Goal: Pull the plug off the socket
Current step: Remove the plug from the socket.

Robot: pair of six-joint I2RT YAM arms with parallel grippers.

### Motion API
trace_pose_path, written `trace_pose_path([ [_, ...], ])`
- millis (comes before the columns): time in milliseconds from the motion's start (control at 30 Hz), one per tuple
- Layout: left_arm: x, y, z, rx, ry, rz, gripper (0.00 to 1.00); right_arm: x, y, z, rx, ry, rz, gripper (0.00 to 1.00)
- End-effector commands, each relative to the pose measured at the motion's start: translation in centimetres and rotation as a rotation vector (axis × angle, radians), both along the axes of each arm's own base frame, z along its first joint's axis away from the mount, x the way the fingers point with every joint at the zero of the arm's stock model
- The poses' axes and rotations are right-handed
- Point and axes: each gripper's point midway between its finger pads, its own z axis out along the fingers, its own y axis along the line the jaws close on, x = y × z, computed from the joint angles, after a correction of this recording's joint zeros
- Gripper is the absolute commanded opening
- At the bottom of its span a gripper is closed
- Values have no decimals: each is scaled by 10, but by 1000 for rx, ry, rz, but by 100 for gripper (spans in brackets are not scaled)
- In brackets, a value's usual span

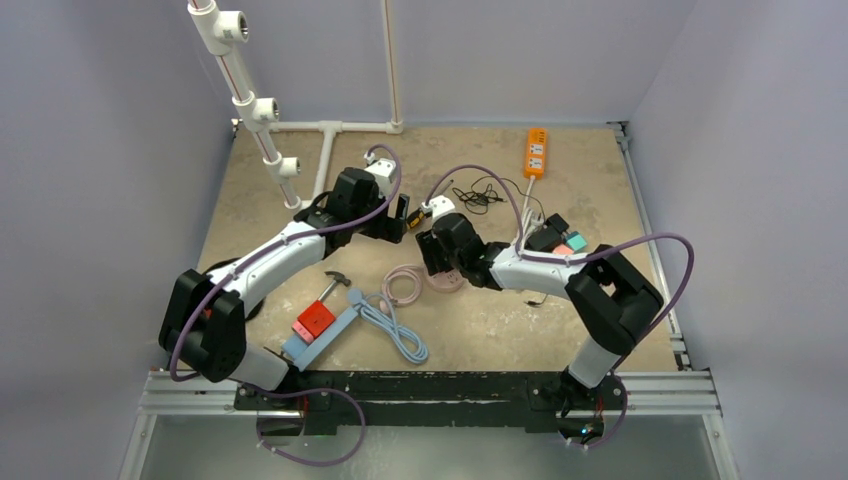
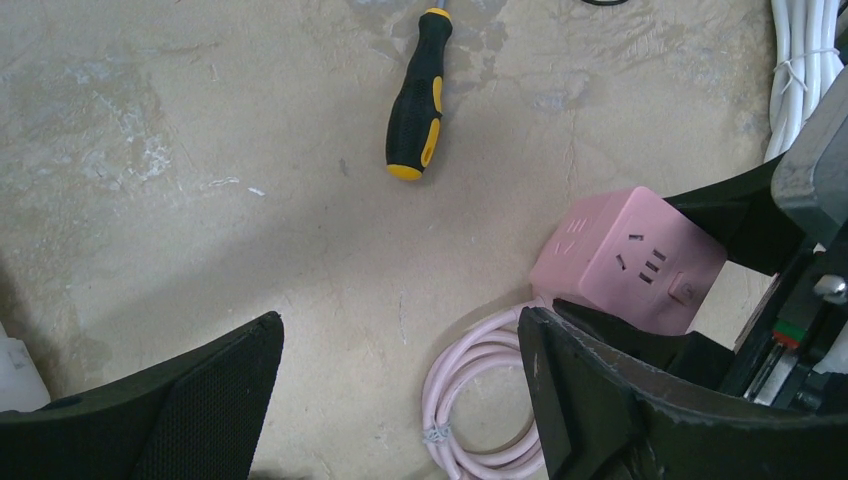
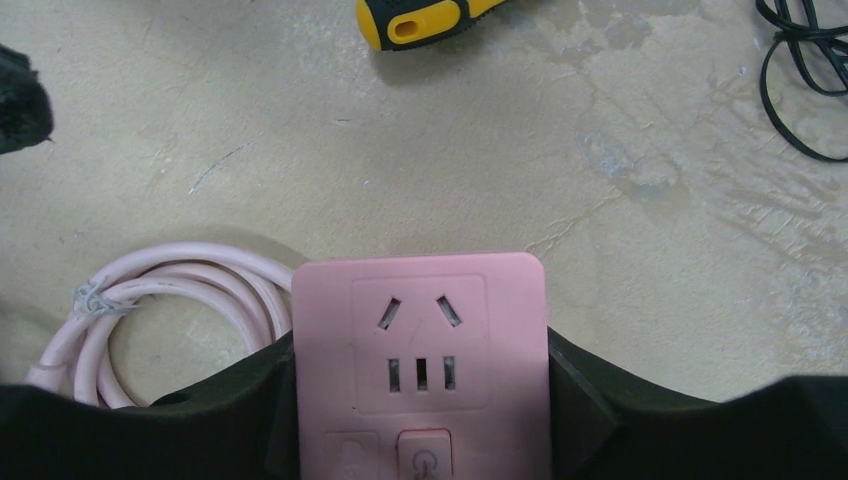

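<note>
Pink plastic cube socket (image 3: 420, 340), five slots and a power button on its face, sits on the beige desk (image 3: 250, 130) near the black-and-yellow screwdriver (image 2: 415, 95). Right jaws clamp its two sides. Left jaws gape wide and empty, also near that screwdriver.

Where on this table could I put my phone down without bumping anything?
The near-right table, between the pink cable coil and the right arm, is bare. So is the back stretch between the white pipes and orange power strip. The middle is crowded: left gripper, right gripper, screwdriver, pink socket cube. Near-left holds the hammer and blue power strip.
</note>
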Motion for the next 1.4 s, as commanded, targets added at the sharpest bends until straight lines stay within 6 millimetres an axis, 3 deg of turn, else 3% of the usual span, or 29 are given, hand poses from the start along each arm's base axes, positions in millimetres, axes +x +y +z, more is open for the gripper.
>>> trace_pose_path([
  [0, 12, -2, 22, -19, -57, 7, 86, 6, 7, 19, 58, -30, -35, 47],
  [167, 7, -8, 27, -67, -62, -9, 86, 12, 4, 37, 109, -77, -95, 7],
  [233, 4, -13, 27, -93, -51, -28, 86, 20, -1, 47, 128, -110, -149, 0],
  [467, -5, -33, 13, -171, 23, -86, 86, 46, 0, 77, 248, -158, -217, 0],
  [633, -11, -46, -4, -224, 95, -121, 84, 57, -7, 81, 292, -176, -258, 0],
  [933, -26, -74, -24, -351, 212, -209, 79, 59, -32, 100, 474, -192, -264, 0],
  [1367, -50, -109, -28, -437, 243, -320, 77, 49, -25, 107, 559, -178, -224, 0],
])
